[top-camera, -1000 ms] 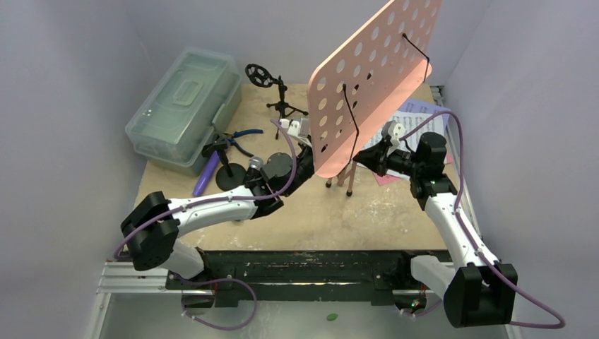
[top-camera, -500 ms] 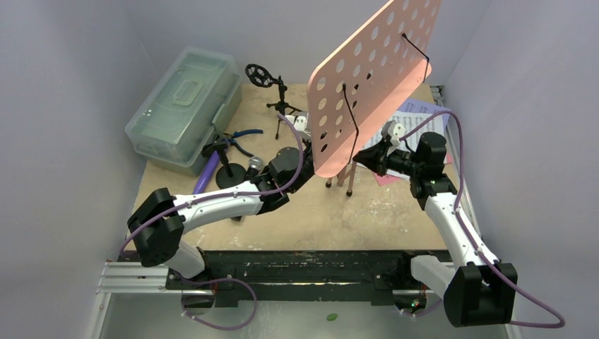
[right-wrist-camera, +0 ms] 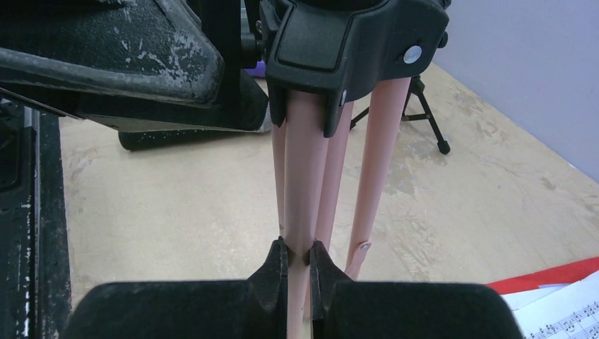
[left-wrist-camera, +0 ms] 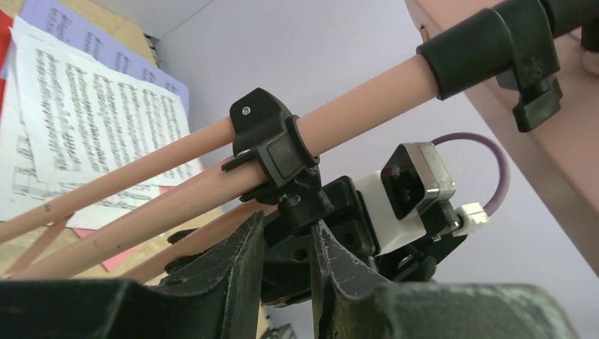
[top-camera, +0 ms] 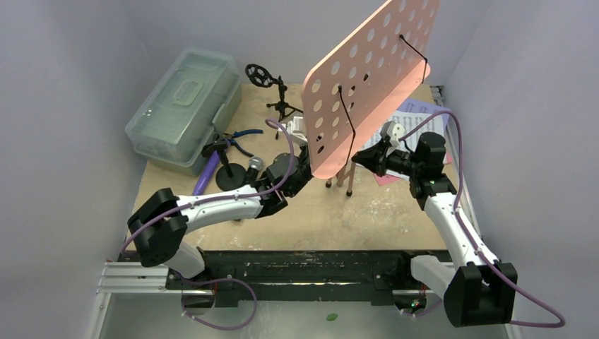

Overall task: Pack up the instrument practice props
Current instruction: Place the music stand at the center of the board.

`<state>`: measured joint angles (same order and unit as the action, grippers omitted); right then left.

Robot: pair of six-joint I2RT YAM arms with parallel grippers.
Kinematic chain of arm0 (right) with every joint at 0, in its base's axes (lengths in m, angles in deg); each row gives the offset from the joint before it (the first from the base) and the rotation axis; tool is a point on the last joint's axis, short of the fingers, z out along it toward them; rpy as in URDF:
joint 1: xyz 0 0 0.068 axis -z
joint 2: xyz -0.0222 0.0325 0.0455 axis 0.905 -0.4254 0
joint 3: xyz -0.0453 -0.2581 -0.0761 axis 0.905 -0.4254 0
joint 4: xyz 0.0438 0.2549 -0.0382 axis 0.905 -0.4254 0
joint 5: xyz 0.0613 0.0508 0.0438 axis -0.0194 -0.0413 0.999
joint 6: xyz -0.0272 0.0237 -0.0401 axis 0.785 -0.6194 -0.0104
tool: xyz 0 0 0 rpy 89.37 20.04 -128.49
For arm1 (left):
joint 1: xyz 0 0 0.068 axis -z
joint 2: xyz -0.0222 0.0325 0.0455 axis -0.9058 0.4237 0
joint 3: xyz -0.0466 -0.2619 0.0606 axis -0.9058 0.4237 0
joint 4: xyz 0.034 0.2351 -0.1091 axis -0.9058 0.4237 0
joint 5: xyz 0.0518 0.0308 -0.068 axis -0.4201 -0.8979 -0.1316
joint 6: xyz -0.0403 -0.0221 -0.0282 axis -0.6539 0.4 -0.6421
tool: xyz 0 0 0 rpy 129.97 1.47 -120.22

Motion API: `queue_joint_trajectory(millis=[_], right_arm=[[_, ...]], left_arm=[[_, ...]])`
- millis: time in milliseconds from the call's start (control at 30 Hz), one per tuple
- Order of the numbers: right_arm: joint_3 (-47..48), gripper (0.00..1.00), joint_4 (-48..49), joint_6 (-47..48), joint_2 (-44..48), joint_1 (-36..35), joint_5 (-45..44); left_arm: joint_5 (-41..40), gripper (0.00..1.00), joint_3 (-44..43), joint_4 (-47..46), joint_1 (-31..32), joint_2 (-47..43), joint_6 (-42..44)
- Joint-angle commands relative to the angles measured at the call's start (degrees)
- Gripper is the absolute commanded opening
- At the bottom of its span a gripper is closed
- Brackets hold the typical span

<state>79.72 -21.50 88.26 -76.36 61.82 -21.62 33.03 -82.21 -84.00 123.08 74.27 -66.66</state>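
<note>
The pink perforated music rack [top-camera: 367,78] stands tilted above the table's middle on its pink tripod legs [top-camera: 339,173]. My right gripper [right-wrist-camera: 298,245] is shut on one of the rack's pink legs, below the black leg collar [right-wrist-camera: 353,35]. My left gripper [left-wrist-camera: 287,220] reaches under the rack from the left. Its fingers [left-wrist-camera: 236,268] pinch the small black knob [left-wrist-camera: 300,206] of the collar [left-wrist-camera: 272,141] on the pole. White and lilac sheet-music pages [top-camera: 418,116] lie at the right. A purple microphone [top-camera: 208,175] and a black-silver microphone [top-camera: 253,165] lie at the left.
A clear greenish case [top-camera: 184,106] sits closed at the back left. Blue-handled pliers [top-camera: 244,134] lie beside it. One black mic tripod [top-camera: 282,104] stands behind the left gripper, and a round-based stand [top-camera: 227,173] is to its left. A red page [right-wrist-camera: 544,277] edges the sheets.
My left gripper has turned at the rack's pole and its jaws have narrowed onto the collar knob. The rack's panel has leaned slightly left. The right arm holds still.
</note>
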Motion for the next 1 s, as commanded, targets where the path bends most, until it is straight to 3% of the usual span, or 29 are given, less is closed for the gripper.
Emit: queue_joint_trajectory(millis=[0,133,267,400,700,867,967], right_arm=[[-1.8,0.0,-8.5,1.7,-2.1,0.3,-3.3],[-1.8,0.0,-8.6,1.7,-2.1,0.3,-3.4],[-1.8,0.0,-8.6,1.7,-2.0,0.3,-3.3],[-1.8,0.0,-8.6,1.7,-2.1,0.3,-3.2],[-1.8,0.0,-8.6,1.7,-2.2,0.3,-3.3],[-1.8,0.0,-8.5,1.8,-2.4,0.3,-3.3],[-1.8,0.0,-8.6,1.8,-2.3,0.3,-3.3]], left_arm=[[-1.1,0.2,3.3,-13.0,-0.2,-0.2,-13.5],[3.5,0.28,2.7,-17.6,-0.2,1.7,-14.5],[4.7,0.45,1.6,-11.5,-0.2,0.2,-9.0],[2.6,0.54,2.7,-4.7,-0.2,-2.8,-3.7],[-2.8,0.56,-3.5,10.8,-0.2,-5.3,9.3],[-3.8,0.55,-6.6,14.1,-0.2,-4.1,10.6],[-4.3,0.5,-8.1,15.5,-0.2,-3.2,9.7]])
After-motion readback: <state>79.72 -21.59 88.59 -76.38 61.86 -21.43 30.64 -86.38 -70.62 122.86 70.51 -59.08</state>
